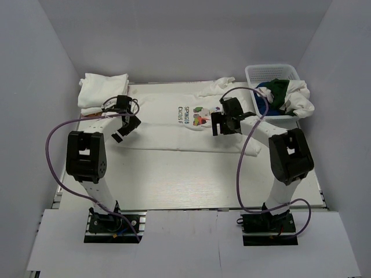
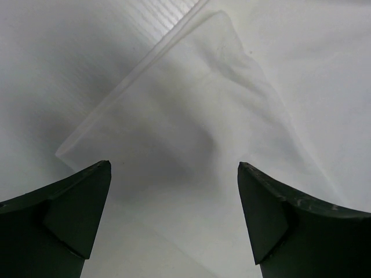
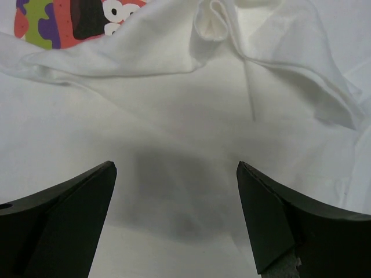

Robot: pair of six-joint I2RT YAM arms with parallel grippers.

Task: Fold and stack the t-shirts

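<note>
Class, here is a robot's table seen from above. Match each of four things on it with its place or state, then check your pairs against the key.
Things:
1. printed shirt
2. white stack
3. basket
4. green shirt

Places or states:
A. inside the basket
B. far right corner
C. spread flat in the middle
D. far left corner

Pairs: 1-C, 2-D, 3-B, 4-A
</note>
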